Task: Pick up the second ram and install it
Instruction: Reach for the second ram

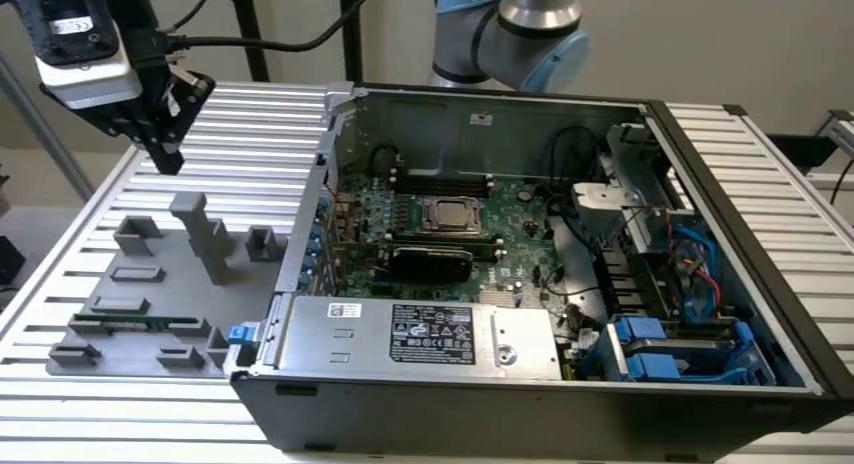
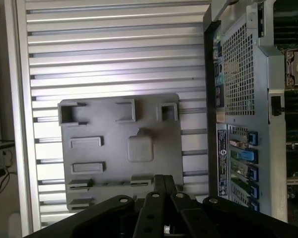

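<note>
The second ram (image 1: 134,321) is a thin green stick standing on edge between two holders at the front of the grey fixture plate (image 1: 187,294). In the wrist view it is a thin line (image 2: 111,183) between two holders on the fixture plate (image 2: 154,163). My gripper (image 1: 167,162) hangs high over the far end of the plate, well above the ram and behind it. Its black fingers (image 2: 165,184) are pressed together with nothing between them. The motherboard (image 1: 514,269) lies inside the open computer case (image 1: 441,394) on the exterior view's right of the fixture.
A tall grey post (image 1: 207,239) and small blocks stand on the fixture plate. The case's side wall (image 1: 314,214) rises right beside the plate. Everything rests on a ribbed metal table (image 1: 240,124). Black cables (image 1: 267,39) trail from the wrist.
</note>
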### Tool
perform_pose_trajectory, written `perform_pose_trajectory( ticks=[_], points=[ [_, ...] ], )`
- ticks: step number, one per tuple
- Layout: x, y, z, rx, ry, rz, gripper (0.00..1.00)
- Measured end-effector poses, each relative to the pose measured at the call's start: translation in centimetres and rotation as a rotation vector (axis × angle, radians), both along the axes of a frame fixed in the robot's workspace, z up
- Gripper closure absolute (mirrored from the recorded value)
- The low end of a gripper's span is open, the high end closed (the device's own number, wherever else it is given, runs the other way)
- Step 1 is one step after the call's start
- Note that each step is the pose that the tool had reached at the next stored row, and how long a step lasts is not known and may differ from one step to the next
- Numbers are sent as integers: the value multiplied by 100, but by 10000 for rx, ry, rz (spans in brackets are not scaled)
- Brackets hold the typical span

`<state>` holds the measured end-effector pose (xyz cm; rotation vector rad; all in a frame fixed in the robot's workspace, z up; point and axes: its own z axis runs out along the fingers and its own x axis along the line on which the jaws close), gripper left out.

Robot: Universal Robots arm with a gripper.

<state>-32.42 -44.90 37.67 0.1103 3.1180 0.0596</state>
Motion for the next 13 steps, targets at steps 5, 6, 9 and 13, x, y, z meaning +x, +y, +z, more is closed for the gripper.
perform_pose_trajectory(
  ticks=[5, 6, 9, 13],
  points=[
    [-229, -16, -46, -23, 1, 0, 89],
    [-274, -20, -56, -26, 0, 0, 89],
    [-409, -29, -85, -37, 1, 0, 89],
    [-586, -50, -124, -47, 0, 1, 89]
  ],
)
